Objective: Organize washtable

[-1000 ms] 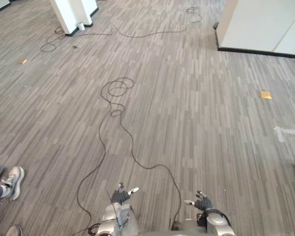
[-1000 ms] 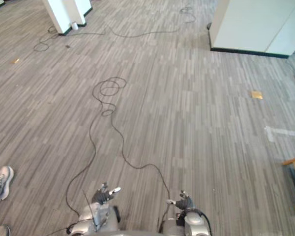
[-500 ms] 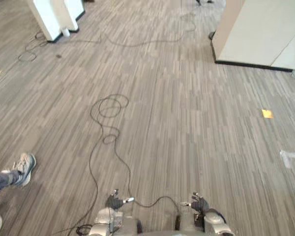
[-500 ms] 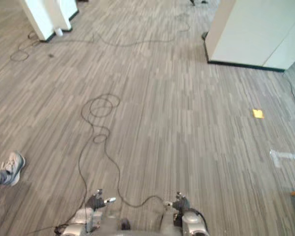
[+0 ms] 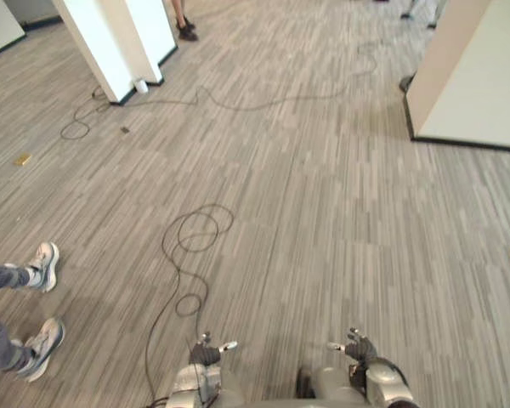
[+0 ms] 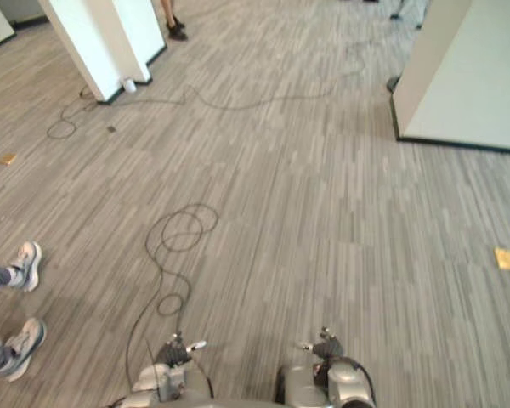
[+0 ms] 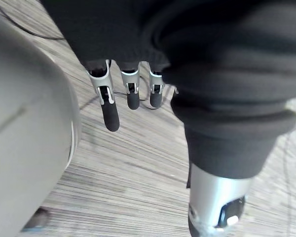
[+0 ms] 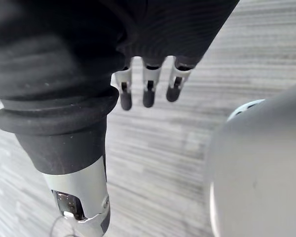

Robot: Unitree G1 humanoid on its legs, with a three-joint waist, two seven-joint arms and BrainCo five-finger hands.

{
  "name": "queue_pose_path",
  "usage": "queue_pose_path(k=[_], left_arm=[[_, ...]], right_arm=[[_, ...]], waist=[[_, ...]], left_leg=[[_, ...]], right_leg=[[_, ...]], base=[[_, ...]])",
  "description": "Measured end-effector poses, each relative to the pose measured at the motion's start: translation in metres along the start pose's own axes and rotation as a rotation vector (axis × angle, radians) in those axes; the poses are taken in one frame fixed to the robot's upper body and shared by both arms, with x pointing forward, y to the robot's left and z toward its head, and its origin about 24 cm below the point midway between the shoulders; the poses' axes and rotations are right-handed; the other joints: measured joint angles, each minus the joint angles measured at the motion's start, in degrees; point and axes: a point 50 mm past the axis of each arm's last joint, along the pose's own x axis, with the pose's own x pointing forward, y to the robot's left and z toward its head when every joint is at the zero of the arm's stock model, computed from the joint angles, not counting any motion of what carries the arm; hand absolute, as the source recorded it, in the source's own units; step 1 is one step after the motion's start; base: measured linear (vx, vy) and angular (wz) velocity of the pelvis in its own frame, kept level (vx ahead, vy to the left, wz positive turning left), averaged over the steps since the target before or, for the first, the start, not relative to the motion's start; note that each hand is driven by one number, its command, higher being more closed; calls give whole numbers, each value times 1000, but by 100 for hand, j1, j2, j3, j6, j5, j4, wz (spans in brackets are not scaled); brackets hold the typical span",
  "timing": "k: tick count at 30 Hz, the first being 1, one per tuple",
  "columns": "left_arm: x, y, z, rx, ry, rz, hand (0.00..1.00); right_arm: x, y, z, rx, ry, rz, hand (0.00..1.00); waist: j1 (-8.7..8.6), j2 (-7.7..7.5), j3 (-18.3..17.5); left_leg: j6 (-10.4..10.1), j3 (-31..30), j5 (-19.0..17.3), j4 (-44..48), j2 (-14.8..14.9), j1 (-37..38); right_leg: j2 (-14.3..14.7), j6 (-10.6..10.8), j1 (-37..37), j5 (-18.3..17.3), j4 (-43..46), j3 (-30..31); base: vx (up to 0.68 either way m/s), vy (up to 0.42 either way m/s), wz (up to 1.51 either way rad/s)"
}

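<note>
You look down on a floor (image 5: 323, 212) of narrow, streaky grey planks, with a square white pillar (image 5: 119, 42) rising from it. Well to the near side of the pillar, your left robot hand (image 5: 207, 353) and right robot hand (image 5: 359, 348) hang low, fingers straight, fully spread, empty.

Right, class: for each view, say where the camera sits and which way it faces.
Left eye view: on head, facing down at floor; left hand, right hand low.
Right eye view: same, slightly offset; both share white pillar, person's shoes.
Left wrist view: along open left hand, floor beyond.
Right wrist view: along open right hand, floor beyond.
</note>
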Motion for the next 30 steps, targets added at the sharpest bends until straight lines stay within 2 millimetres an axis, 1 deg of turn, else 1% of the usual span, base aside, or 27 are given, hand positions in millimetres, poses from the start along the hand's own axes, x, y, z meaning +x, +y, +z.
queue_pose_path(k=[1, 3, 5, 6, 7, 8, 9, 11, 12, 13, 14, 15, 16, 17, 18, 19, 20, 21, 22, 23, 24, 25, 26, 27, 28, 29, 30], left_arm=[[0, 1, 2, -3, -12, 2, 0], [0, 8, 4, -1, -23, 20, 0], [-1, 11, 0, -10, -13, 29, 0], [-2, 12, -3, -33, -6, 35, 0], [-2, 11, -3, -42, -6, 36, 0], [-2, 13, -2, -40, -9, 40, 0], [-2, 17, 0, -32, -15, 47, 0], [0, 21, 2, -21, -16, 51, 0], [2, 27, 4, 6, -6, 59, 0], [3, 30, 1, 17, 17, 65, 0], [2, 30, -2, 22, 30, 66, 0], [1, 29, -6, 33, 43, 61, 0], [1, 27, -7, 55, 48, 50, 0], [1, 25, -7, 70, 48, 42, 0], [1, 20, -7, 83, 45, 24, 0], [2, 17, -5, 97, 41, 12, 0], [2, 11, -4, 103, 36, -5, 0], [2, 10, -4, 107, 37, -9, 0], [2, 7, -5, 103, 38, -13, 0], [1, 6, -7, 101, 44, -15, 0], [0, 5, -12, 93, 59, -16, 0], [0, 5, -12, 90, 63, -16, 0], [-2, 3, -17, 87, 79, -19, 0], [-3, 1, -20, 85, 87, -23, 0], [-3, -2, -20, 76, 84, -25, 0], [-5, -6, -24, 36, 98, -20, 0], [-6, -4, -27, 11, 109, -7, 0]], right_arm=[[0, 1, -2, 2, 8, 2, 0], [2, 5, -3, 10, 32, 7, 0], [2, 6, -4, 10, 40, 7, 0], [1, 1, -7, 2, 44, -3, 0], [0, 5, -11, 3, 58, 5, 0], [0, 8, -12, 8, 60, 12, 0], [-2, 9, -17, 13, 69, 14, 0], [-4, 9, -22, 16, 79, 12, 0], [-4, 9, -24, 13, 89, 15, 0], [-3, 9, -22, 3, 89, 20, 0], [-3, 8, -22, 2, 84, 20, 0], [-2, 5, -19, -1, 71, 17, 0], [-2, 4, -14, 2, 46, 17, 0], [-2, 3, -13, 3, 39, 17, 0], [-2, 3, -9, 8, 15, 15, 0], [-1, 2, -7, 11, 4, 14, 0], [-1, 1, -2, 22, -16, 9, 0], [0, 1, 1, 35, -23, 5, 0], [0, 1, 1, 38, -22, 4, 0], [0, 1, 0, 40, -21, 6, 0], [1, -1, 3, 43, -26, -1, 0], [1, -2, 3, 42, -27, -3, 0], [2, -4, 5, 51, -33, -7, 0], [2, -8, 8, 53, -43, -15, 0], [2, -12, 10, 47, -50, -23, 0], [2, -18, 13, 31, -57, -37, 0], [2, -19, 12, 22, -47, -41, 0]], waist=[[51, -17, -10], [170, -34, 5], [282, -44, 7], [402, 23, -13], [402, 5, -53], [379, -101, -69], [350, -232, -145], [355, -473, -152], [308, -664, -130], [243, -687, -102], [213, -674, -91], [159, -553, -32], [83, -536, -35], [73, -518, -26], [43, -503, -21], [20, -481, -17], [-38, -440, 1], [-88, -434, 5], [-93, -433, 6], [-89, -437, 5], [-146, -341, -26], [-166, -330, -57], [-216, -306, -154], [-240, -114, -129], [-232, 73, -128], [-234, 345, -128], [-214, 358, -90]], left_leg=[[80, 129, -71, -325, -65, -179], [103, 240, -79, -2428, -542, -691], [-88, 128, 316, -4261, -869, -685], [-100, 4, 949, -4875, -944, -708], [335, -150, 1396, -4675, -1107, -671], [434, -220, 1332, -4581, -1205, -686], [654, -232, 1073, -4372, -1349, -774], [780, -164, 616, -4086, -1534, -625], [899, -90, 214, -3889, -1713, -303], [946, -99, 6, -3821, -1763, -6], [960, -99, -114, -3827, -1769, 226], [966, -95, -288, -4012, -1761, 747], [961, -97, -379, -4367, -1749, 1223], [955, -98, -389, -4535, -1733, 1415], [894, -105, -400, -4835, -1690, 1740], [855, -115, -425, -4937, -1649, 1861], [772, -171, -477, -5096, -1589, 2085], [671, -200, -533, -5304, -1559, 2355], [593, -198, -578, -5404, -1546, 2490], [368, -212, -711, -5544, -1534, 2834], [237, -274, -838, -5527, -1423, 3180], [236, -314, -838, -5481, -1402, 3186], [231, -473, -834, -4892, -1307, 3038], [115, -553, -763, -3825, -1057, 2723], [-76, -582, -620, -3164, -836, 2498], [-146, -664, 204, -1808, -473, 1971], [-279, -689, 1115, -941, -258, 1609]], right_leg=[[-8, 48, 155, 31, -176, 41], [-107, 143, 738, 40, -718, 240], [-232, 218, 1071, -4, -1041, 375], [-217, 394, 1335, -112, -1275, 530], [-324, 435, 1546, -152, -1324, 592], [-422, 432, 1537, -154, -1227, 563], [-582, 399, 1244, -202, -577, 580], [-848, 719, 629, -271, 1147, 669], [-1106, 1401, -4, 153, 2983, 851], [-1181, 1498, -330, 199, 3931, 869], [-1221, 1382, -507, 136, 4358, 802], [-1253, 1062, -835, -44, 4739, 527], [-1271, 822, -1207, -188, 4624, 183], [-1265, 714, -1414, -257, 4428, -20], [-1244, 583, -1825, -362, 3740, -418], [-1211, 569, -1990, -348, 3253, -583], [-1158, 626, -2211, -206, 2066, -880], [-1070, 646, -2276, 256, 791, -1065], [-1030, 668, -2279, 512, 196, -1134], [-955, 651, -2298, 773, -390, -1113], [-872, 337, -2402, 1284, 146, -817], [-879, 315, -2448, 1298, 297, -778], [-866, 269, -2571, 1283, 881, -686], [-737, 38, -2472, 1184, 1176, -730], [-630, -7, -2348, 1023, 1206, -790], [-353, -70, -2062, 682, 1258, -827], [-202, -181, -1814, 452, 1244, -775]], base=[[515, -31, -25], [641, 77, -54], [610, 166, -64], [621, 227, -61], [628, 254, -42], [636, 256, -5], [638, 261, 14], [678, 232, 18], [714, 176, 16], [591, 144, 8], [570, 114, -9], [549, 80, -15], [648, 82, -15], [514, 12, -6], [400, -8, 1], [526, -30, 17], [577, -62, 33], [610, -85, 37], [629, -126, 34], [828, -209, 33], [691, -181, 30], [757, -230, 39], [589, -237, 31], [725, -303, 23], [709, -268, -10], [718, -218, -33], [859, -215, -39]])
